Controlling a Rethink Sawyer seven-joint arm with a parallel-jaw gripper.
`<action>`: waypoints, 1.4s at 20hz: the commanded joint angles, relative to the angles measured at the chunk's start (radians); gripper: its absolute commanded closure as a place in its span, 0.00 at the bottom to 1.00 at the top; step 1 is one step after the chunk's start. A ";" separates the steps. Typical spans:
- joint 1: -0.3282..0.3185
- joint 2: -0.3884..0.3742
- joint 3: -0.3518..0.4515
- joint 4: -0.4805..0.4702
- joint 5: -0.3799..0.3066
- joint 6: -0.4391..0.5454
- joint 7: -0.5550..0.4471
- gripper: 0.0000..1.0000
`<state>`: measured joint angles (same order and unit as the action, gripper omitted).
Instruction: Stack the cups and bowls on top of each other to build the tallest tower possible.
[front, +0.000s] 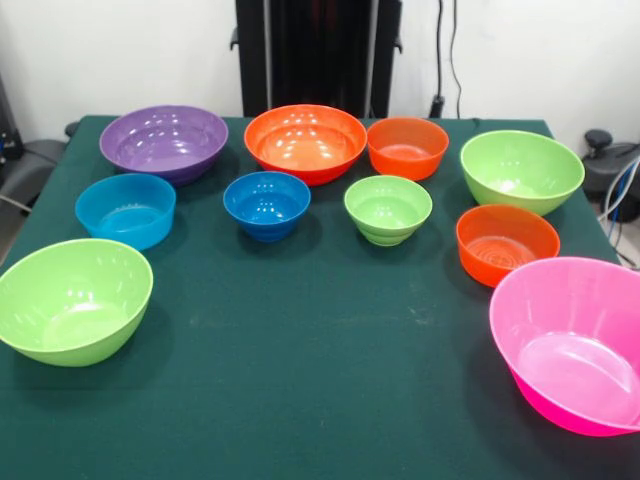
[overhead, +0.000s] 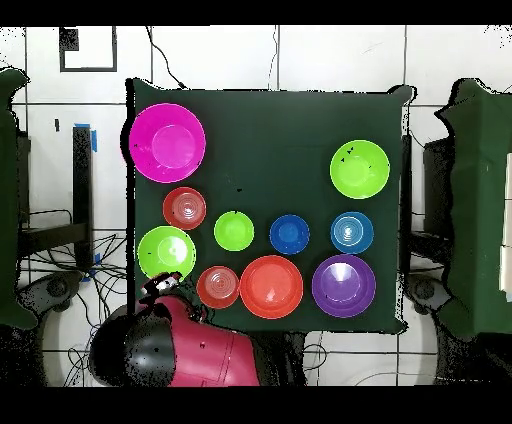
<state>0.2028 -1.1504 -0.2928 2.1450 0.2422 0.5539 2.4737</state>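
Right now, from the front, ten bowls stand apart on the green desk (front: 300, 380), none stacked. Along the far edge run the purple bowl (front: 164, 141), the large orange bowl (front: 305, 142), a smaller orange bowl (front: 407, 147) and a lime green bowl (front: 521, 170) near the far right corner. Closer in sit the light blue bowl (front: 125, 209), the footed dark blue bowl (front: 266, 204), the footed small green bowl (front: 388, 208) and another orange bowl (front: 506, 243). A big lime green bowl (front: 73, 300) sits at the left edge, the pink bowl (front: 572, 342) at the right edge. Only the black pedestal (front: 318, 55) shows; no gripper.

From overhead, the pink bowl (overhead: 167, 142) fills the desk's top left corner, and the big lime bowl (overhead: 360, 168) lies by the right edge. The red arm (overhead: 195, 350) is folded off the bottom left corner, its end (overhead: 163, 285) just beside a lime bowl (overhead: 166, 251); I cannot tell how the jaws stand.
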 joint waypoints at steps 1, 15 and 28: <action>-0.032 0.131 0.055 0.052 -0.050 -0.142 0.094 0.00; -0.076 0.298 0.056 0.080 -0.114 -0.342 0.076 0.00; -0.147 0.490 0.076 0.105 -0.145 -0.587 0.104 0.00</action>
<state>0.0873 -0.7931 -0.2894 2.1761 0.1562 0.0485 2.4737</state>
